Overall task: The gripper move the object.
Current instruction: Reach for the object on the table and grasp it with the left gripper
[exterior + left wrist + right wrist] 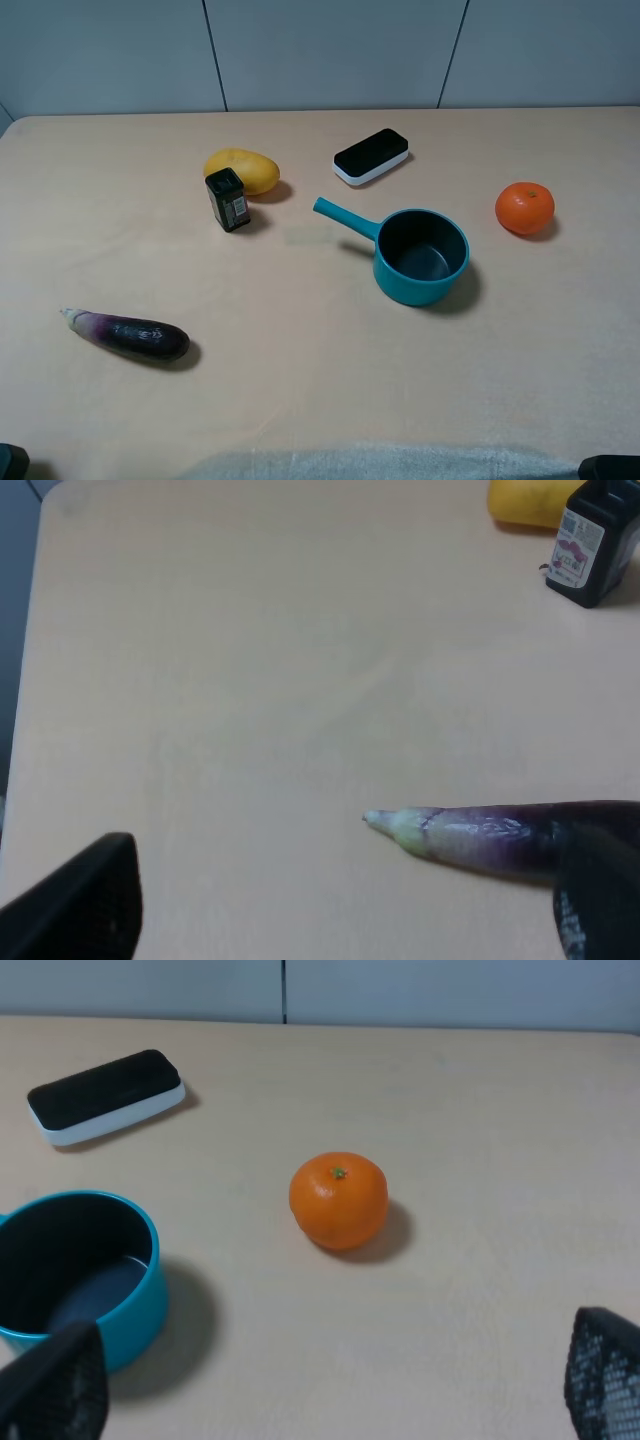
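Note:
The object, a glossy dark purple eggplant [130, 335] with a pale stem end, lies on the table at the near left. In the left wrist view the eggplant [490, 835] points its stem between my left gripper's [340, 920] two dark fingers [85, 905], which stand wide apart and above the table with nothing held. One finger overlaps the eggplant's thick end. My right gripper [330, 1390] is open too, hovering near the teal pan [75, 1275] and an orange [338, 1200]. In the exterior view only dark edges of the arms show at the bottom corners.
A yellow mango [243, 170] and a small black box [228, 199] sit at the back left. A black and white eraser [371, 155] lies behind the teal pan [421, 256], whose handle points left. The orange [525, 207] rests at the right.

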Action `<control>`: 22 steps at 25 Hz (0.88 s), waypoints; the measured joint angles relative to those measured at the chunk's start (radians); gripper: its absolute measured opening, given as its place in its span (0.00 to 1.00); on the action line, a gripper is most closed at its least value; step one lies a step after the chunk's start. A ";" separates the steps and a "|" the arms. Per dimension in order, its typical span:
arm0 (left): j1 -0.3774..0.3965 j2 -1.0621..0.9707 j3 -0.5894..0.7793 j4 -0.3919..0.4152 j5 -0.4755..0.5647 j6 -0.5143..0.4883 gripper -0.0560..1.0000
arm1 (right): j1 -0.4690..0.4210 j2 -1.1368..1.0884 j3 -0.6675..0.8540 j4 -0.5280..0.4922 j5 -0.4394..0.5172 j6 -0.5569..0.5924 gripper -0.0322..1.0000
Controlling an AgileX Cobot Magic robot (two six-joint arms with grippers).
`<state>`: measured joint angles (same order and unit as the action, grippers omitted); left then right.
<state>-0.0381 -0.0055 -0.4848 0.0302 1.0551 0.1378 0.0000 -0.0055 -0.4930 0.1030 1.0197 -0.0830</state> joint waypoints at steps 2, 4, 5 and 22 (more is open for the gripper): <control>0.000 0.000 0.000 0.000 0.000 0.000 0.83 | 0.000 0.000 0.000 0.000 0.000 0.000 0.70; 0.000 0.000 0.000 0.000 0.000 0.000 0.83 | 0.000 0.000 0.000 0.000 0.000 0.000 0.70; 0.000 0.000 0.000 0.000 0.000 0.000 0.83 | 0.000 0.000 0.000 0.000 0.000 0.000 0.70; 0.000 0.000 0.000 0.000 0.000 0.000 0.83 | 0.000 0.000 0.000 0.000 0.000 0.000 0.70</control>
<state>-0.0381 -0.0055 -0.4848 0.0302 1.0551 0.1378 0.0000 -0.0055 -0.4930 0.1030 1.0197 -0.0830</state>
